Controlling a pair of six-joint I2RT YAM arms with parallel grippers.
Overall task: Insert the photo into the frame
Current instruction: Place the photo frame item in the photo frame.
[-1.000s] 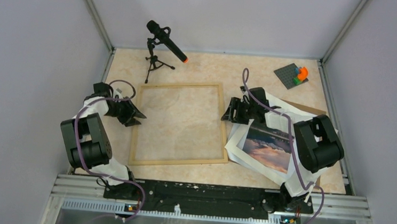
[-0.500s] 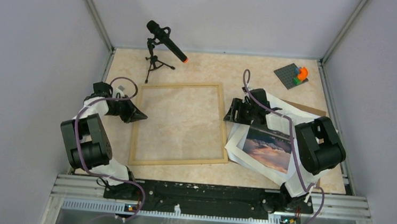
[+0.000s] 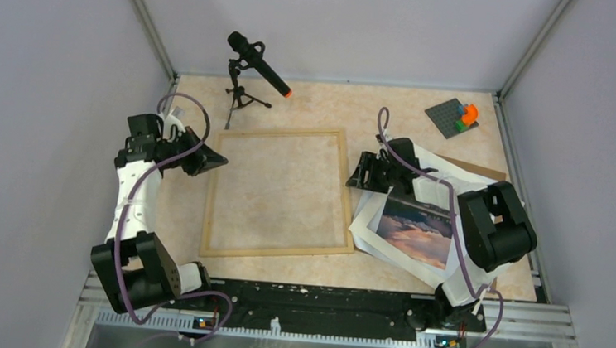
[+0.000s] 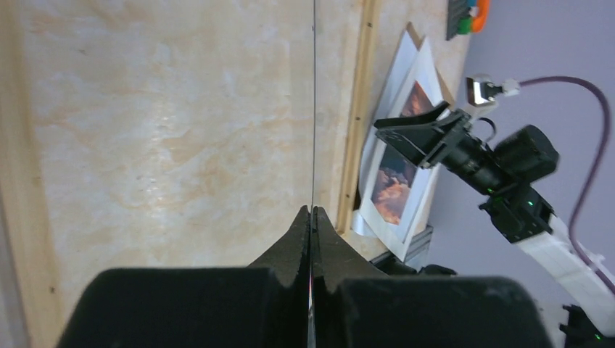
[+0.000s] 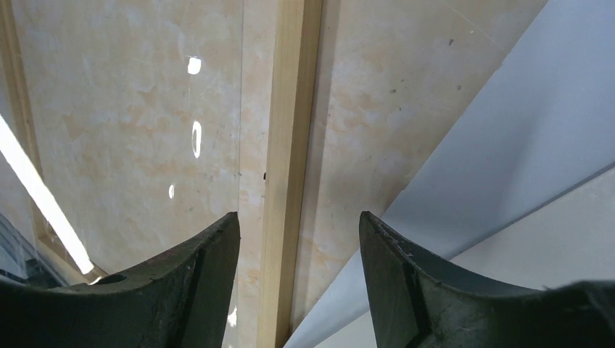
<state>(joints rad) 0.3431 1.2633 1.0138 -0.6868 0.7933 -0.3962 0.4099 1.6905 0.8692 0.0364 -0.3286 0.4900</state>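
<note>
The frame (image 3: 275, 250), thin light wood strips, lies flat mid-table. The photo (image 3: 416, 232), a sunset print on white paper, lies right of it on white sheets, and shows in the left wrist view (image 4: 395, 190). My left gripper (image 3: 216, 160) is at the frame's left strip, shut on a thin clear pane seen edge-on as a dark line (image 4: 312, 109) running from its tips (image 4: 312, 212) across the frame. My right gripper (image 3: 358, 175) is open and empty, its jaws (image 5: 299, 217) straddling the frame's right strip (image 5: 290, 145), with a white sheet (image 5: 508, 109) beside it.
A microphone on a small tripod (image 3: 255, 63) stands at the back left. A grey plate with coloured bricks (image 3: 456, 116) sits back right. A brown board (image 3: 488, 169) peeks from under the white sheets. Enclosure walls ring the table.
My left arm has stretched out and its wrist has risen and moved toward the back, the gripper now shut at the frame's left strip. The right arm has not moved.
</note>
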